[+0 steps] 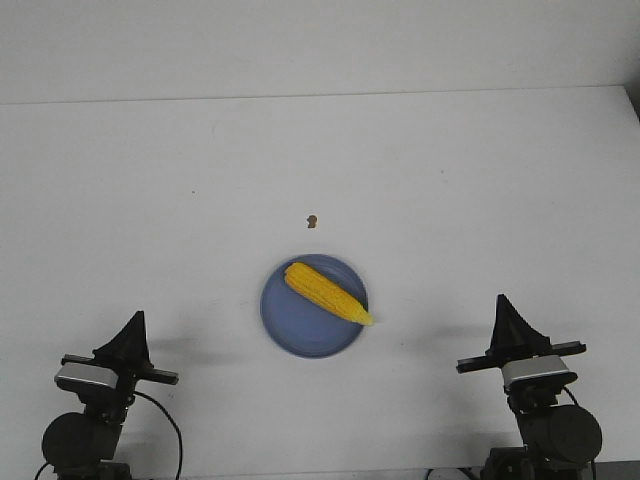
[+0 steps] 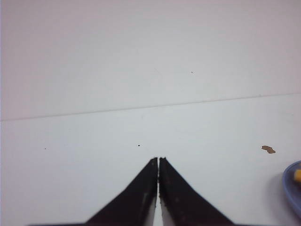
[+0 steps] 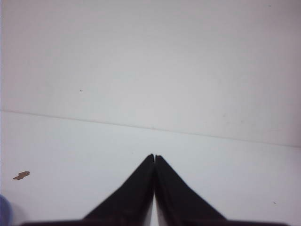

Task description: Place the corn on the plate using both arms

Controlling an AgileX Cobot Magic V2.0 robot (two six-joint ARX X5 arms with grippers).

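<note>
The yellow corn (image 1: 327, 292) lies on the periwinkle-blue plate (image 1: 285, 325) at the table's front middle, its pointed tip over the plate's right rim. My left gripper (image 1: 134, 318) is shut and empty at the front left, well apart from the plate. My right gripper (image 1: 501, 301) is shut and empty at the front right. In the left wrist view the gripper (image 2: 158, 159) points over bare table, with a slice of the plate (image 2: 292, 190) and a bit of the corn (image 2: 297, 175) at the edge. In the right wrist view the gripper (image 3: 154, 156) is shut, and a sliver of the plate (image 3: 3, 211) shows.
A tiny brown speck (image 1: 312, 220) lies on the white table (image 1: 150, 200) just behind the plate; it also shows in the left wrist view (image 2: 268, 149) and the right wrist view (image 3: 21, 175). The table's far edge meets a pale wall.
</note>
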